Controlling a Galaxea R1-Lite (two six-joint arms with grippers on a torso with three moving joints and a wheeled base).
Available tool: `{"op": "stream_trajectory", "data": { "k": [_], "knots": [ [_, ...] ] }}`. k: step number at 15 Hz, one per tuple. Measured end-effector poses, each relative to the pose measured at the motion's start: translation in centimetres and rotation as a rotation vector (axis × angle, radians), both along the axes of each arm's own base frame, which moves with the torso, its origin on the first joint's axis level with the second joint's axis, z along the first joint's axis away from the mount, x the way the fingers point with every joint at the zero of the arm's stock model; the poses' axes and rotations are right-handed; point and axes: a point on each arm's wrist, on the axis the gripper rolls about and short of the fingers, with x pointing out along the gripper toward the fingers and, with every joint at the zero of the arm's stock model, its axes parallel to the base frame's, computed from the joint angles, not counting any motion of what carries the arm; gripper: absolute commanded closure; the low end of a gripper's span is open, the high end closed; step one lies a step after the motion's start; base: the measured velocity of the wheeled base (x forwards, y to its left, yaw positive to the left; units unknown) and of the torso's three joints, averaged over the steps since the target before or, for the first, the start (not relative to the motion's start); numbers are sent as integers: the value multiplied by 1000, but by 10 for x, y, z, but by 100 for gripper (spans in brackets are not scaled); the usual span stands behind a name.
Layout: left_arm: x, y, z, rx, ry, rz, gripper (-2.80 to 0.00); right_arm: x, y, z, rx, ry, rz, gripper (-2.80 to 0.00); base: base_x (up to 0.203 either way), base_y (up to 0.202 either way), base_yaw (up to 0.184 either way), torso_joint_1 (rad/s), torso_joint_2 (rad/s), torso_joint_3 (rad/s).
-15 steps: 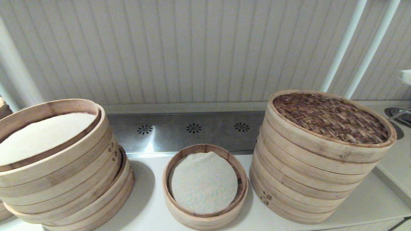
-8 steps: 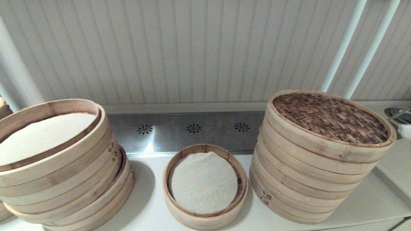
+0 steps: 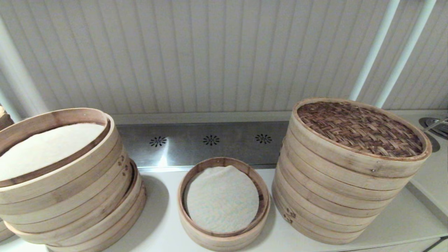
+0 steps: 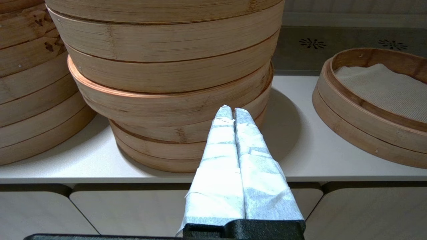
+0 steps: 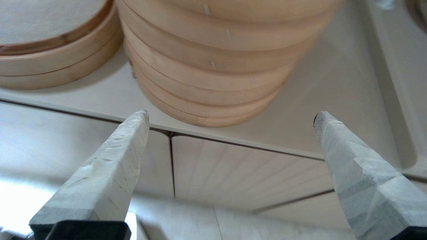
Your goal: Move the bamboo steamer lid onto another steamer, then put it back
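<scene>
The bamboo steamer lid point(image 3: 360, 129), dark woven top in a pale rim, lies on top of the tall tiered stack point(image 3: 332, 196) at the right. The single low steamer tray point(image 3: 223, 201) with its whitish cloth liner stands in the middle of the counter, uncovered. Neither arm shows in the head view. My left gripper point(image 4: 232, 110) is shut and empty, low in front of the counter edge, pointing at the leaning stack point(image 4: 173, 83). My right gripper point(image 5: 231, 115) is open and empty, above and in front of the counter edge, before the tall stack point(image 5: 217, 63).
A wide leaning stack of tiers point(image 3: 63, 178) with a cloth liner fills the left of the counter. A steel vent strip point(image 3: 210, 140) runs along the back wall. Two white pipes point(image 3: 388, 52) rise at the back right, and a sink point(image 3: 435, 126) lies at the far right.
The white-wrapped right gripper at the head view's right edge dropped lower, then left that view. The lid and steamers have not moved.
</scene>
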Motion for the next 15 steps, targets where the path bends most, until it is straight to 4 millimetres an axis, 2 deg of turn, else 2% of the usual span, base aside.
{"op": "stream_trajectory", "data": {
  "k": [4, 5, 7, 11, 15],
  "knots": [
    [0, 0, 0, 0, 0, 0, 0, -16, -3, -48, 81, -54, -53, -280, 0, 0, 0, 0, 0, 0],
    [0, 0, 0, 0, 0, 0, 0, -17, -3, -52, 130, -68, -59, -280, 0, 0, 0, 0, 0, 0],
    [0, 0, 0, 0, 0, 0, 0, -18, -3, -56, 192, -105, -64, -280, 0, 0, 0, 0, 0, 0],
    [0, 0, 0, 0, 0, 0, 0, -20, -2, -60, 197, -102, -61, -280, 0, 0, 0, 0, 0, 0],
    [0, 0, 0, 0, 0, 0, 0, -30, -2, -63, 156, -195, -84, -280, 0, 0, 0, 0, 0, 0]
  ]
}}
